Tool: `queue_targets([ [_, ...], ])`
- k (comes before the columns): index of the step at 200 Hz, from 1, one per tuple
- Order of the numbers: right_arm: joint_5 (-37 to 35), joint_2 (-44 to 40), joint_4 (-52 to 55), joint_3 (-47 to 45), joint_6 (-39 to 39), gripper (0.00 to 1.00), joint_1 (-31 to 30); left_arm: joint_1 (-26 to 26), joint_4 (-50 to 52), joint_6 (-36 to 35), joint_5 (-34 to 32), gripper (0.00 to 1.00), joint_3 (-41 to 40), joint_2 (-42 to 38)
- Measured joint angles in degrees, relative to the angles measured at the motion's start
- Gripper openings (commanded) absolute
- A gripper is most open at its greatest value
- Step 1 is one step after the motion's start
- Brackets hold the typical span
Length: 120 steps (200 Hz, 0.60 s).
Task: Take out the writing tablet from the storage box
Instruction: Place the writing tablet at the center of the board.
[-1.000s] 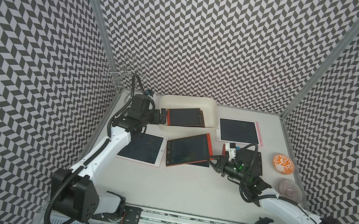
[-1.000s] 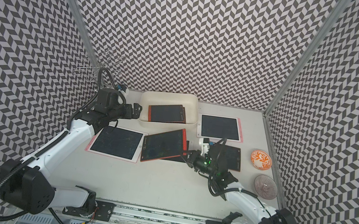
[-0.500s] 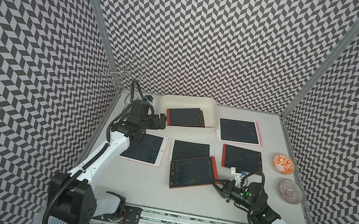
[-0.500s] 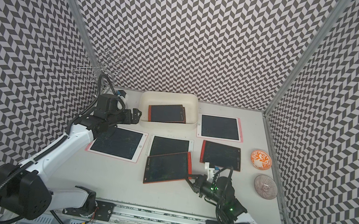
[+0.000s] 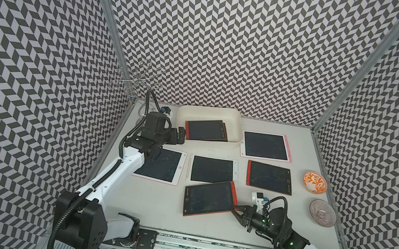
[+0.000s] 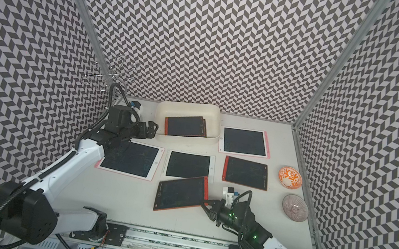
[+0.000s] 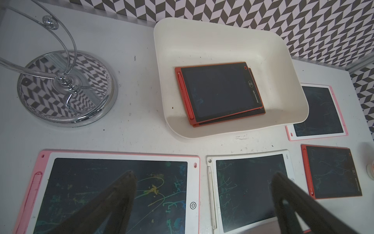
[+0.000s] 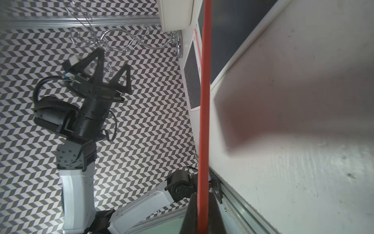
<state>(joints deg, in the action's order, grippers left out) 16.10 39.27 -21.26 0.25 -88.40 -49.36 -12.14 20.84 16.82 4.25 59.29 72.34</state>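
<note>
Clamping a red tablet (image 5: 208,199) by its edge, the right jaws hold it over bare desk (image 5: 150,205), probably a free spot to set it down. The left jaws, spread wide, wait beside the box (image 5: 211,112), where two more tablets (image 5: 205,129) lie stacked.

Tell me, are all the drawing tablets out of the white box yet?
Not yet. Done: four tablets lie on the table. In hand: the right gripper is shut on a red tablet, holding it above the table. Left: two red tablets stacked in the storage box, with the open left gripper beside it.
</note>
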Motion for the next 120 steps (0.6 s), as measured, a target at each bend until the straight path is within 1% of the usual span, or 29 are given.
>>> queue_targets([
  [51, -1.36, 6.4, -2.12, 0.0, -0.96, 0.0, -1.88, 0.0, -0.66, 0.0, 0.22, 0.99, -0.7, 0.11],
  [86, -1.29, 8.04, -3.06, 0.0, -1.2, 0.0, -2.43, 0.0, -1.25, -0.02, 0.44, 0.99, -1.29, 0.42],
  [107, -1.14, 8.07, -3.04, 0.0, -1.18, 0.14, -2.64, 0.0, -1.31, -0.02, 0.59, 0.99, -1.64, 0.55],
  [120, -1.05, 8.28, -2.27, 0.0, -1.11, 0.2, -2.67, 0.0, -1.49, -0.02, 0.66, 0.99, -1.64, 0.7],
])
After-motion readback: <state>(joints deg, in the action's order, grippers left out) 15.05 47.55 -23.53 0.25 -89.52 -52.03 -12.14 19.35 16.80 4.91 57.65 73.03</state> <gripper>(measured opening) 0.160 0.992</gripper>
